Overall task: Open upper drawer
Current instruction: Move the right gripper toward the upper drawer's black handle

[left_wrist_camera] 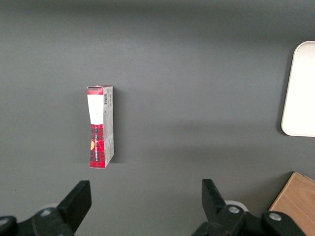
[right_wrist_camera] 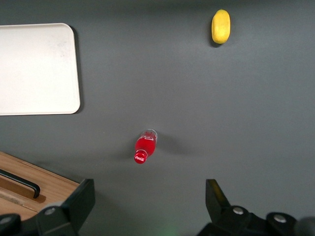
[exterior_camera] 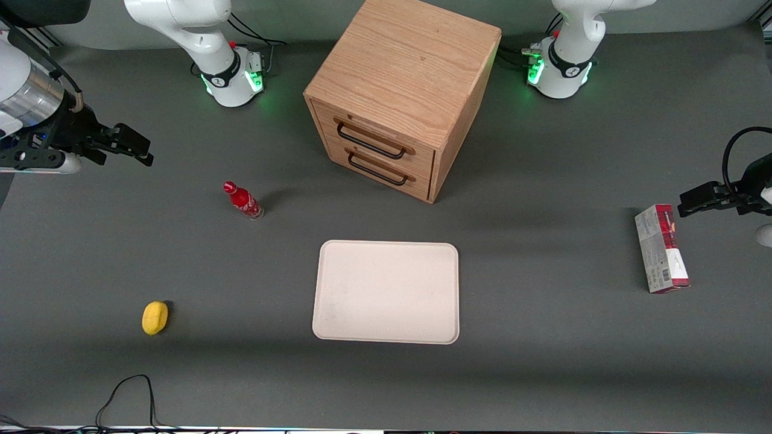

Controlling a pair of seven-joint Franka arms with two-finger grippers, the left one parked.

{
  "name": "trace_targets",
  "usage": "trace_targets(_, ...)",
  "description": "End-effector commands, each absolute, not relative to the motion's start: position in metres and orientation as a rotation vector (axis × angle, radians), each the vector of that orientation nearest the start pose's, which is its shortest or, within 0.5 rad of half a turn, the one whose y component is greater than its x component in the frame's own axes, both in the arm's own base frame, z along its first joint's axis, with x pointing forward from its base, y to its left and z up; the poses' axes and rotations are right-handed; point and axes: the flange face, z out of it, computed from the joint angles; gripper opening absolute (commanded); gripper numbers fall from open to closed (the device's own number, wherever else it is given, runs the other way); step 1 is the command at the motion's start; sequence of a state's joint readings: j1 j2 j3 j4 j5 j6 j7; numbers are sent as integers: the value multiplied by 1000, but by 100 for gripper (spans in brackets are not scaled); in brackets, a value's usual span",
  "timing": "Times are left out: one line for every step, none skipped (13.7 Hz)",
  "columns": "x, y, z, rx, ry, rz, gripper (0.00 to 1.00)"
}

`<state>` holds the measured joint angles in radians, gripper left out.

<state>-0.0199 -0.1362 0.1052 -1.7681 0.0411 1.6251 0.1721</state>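
Note:
The light-oak cabinet (exterior_camera: 404, 90) stands at the middle of the table, far from the front camera. Its upper drawer (exterior_camera: 377, 137) is closed, with a thin black wire handle (exterior_camera: 369, 142); the bottom drawer (exterior_camera: 379, 170) sits under it, also closed. My right gripper (exterior_camera: 129, 146) hangs open and empty above the table toward the working arm's end, well apart from the cabinet. In the right wrist view the gripper (right_wrist_camera: 147, 199) has its black fingers (right_wrist_camera: 81, 196) wide apart over bare mat, with a cabinet corner and a black handle (right_wrist_camera: 19, 183) beside them.
A red bottle (exterior_camera: 243, 201) stands between my gripper and the cabinet. A cream tray (exterior_camera: 386, 292) lies in front of the drawers. A yellow lemon (exterior_camera: 155, 317) lies nearer the camera. A red-and-grey box (exterior_camera: 661, 248) lies toward the parked arm's end.

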Motion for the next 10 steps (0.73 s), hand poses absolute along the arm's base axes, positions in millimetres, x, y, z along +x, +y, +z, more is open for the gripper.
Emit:
trace_targets(518, 52, 607, -3095, 121, 14, 100)
trace_targets(522, 53, 607, -3093, 118, 12, 100)
trace_targets(528, 60, 606, -3093, 99, 12, 100)
trace_targets(534, 70, 605, -3089, 73, 14, 100)
trace_targets(537, 91, 605, -3086, 16, 12, 100)
trace_targets(534, 121, 606, -3083, -66, 8, 100)
trace_targets(530, 154, 605, -3078, -142, 13, 100)
trace_targets(525, 187, 609, -3066, -227, 1, 100)
trace_targets(521, 218, 608, -3050, -310, 5, 100)
trace_targets(516, 244, 611, -3028, -390, 0, 100)
